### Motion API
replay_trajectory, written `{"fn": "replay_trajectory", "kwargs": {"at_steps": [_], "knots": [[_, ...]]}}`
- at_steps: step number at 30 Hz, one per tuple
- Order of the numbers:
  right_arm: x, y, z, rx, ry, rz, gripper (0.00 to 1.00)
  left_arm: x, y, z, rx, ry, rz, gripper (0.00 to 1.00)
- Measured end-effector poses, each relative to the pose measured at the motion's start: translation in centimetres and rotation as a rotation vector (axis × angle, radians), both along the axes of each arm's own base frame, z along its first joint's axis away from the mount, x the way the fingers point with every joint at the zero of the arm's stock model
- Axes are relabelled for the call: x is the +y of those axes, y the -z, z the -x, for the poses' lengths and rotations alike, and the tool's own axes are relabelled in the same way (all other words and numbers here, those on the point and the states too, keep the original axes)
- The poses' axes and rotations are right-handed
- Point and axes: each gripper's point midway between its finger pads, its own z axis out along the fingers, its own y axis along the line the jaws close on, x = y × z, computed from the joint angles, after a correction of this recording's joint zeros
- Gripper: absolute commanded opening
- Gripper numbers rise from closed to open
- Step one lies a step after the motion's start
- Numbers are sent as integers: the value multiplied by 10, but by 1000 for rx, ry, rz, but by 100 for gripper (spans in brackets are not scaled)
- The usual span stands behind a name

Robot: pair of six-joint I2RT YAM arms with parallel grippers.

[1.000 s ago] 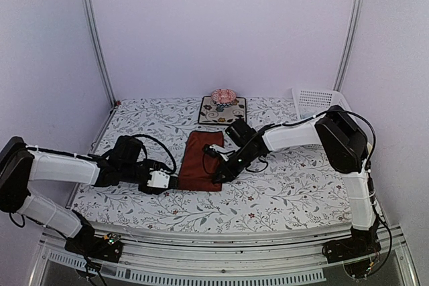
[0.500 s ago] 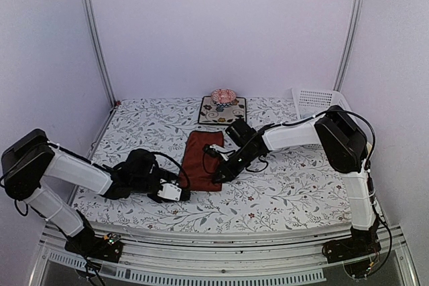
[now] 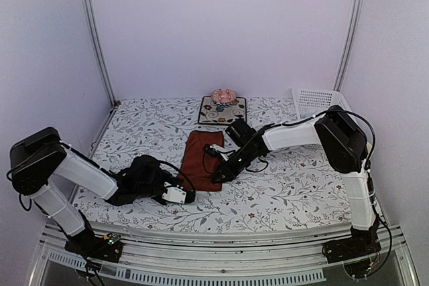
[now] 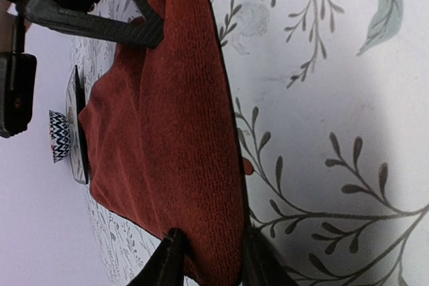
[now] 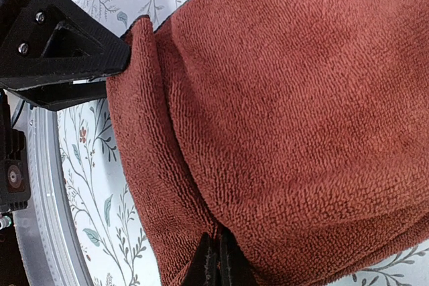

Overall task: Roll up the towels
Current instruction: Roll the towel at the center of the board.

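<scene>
The dark red towel [image 3: 203, 155] lies on the floral covering in the middle of the table, and its near edge is folded up into a thick ridge. My left gripper [image 3: 186, 195] is low at the towel's near left corner. In the left wrist view [image 4: 211, 262] its fingers close on that ridge of the towel [image 4: 174, 132] from both sides. My right gripper [image 3: 218, 174] is at the near right edge. In the right wrist view [image 5: 218, 259] its fingers are pinched tight on the towel [image 5: 301, 98]. The other towels are out of view.
A square dark floral mat [image 3: 222, 110] lies at the back with a small patterned bowl [image 3: 224, 96] on it. A white basket [image 3: 315, 102] stands at the back right. Metal frame posts rise at both back corners.
My left arm has swung from the towel's left side down and right to its near left corner. The right arm has hardly moved.
</scene>
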Motion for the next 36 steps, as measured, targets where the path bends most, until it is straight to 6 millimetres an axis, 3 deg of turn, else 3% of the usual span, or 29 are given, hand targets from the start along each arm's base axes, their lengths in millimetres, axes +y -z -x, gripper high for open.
{"fn": "replay_trajectory", "kwargs": {"at_steps": [3,4,13,20,26,32,36], "knots": [[0,0,0,0,0,0,3,-2,1,-3,-5,-8,-5,18],[0,0,0,0,0,0,3,-2,1,-4,-4,-11,-8,1],[0,0,0,0,0,-1,8,-1,6,-4,23,-23,-24,0],[-5,-7,3,-45,-12,-2,42,-3,6,1,118,-26,-31,0],[-31,-23,6,-170,8,39,62,-3,5,4,272,-38,-14,0],[-48,-53,3,-408,24,50,74,-1,3,9,399,-53,-1,0],[-35,-61,30,-649,-77,51,78,-1,1,13,481,-60,3,0]]}}
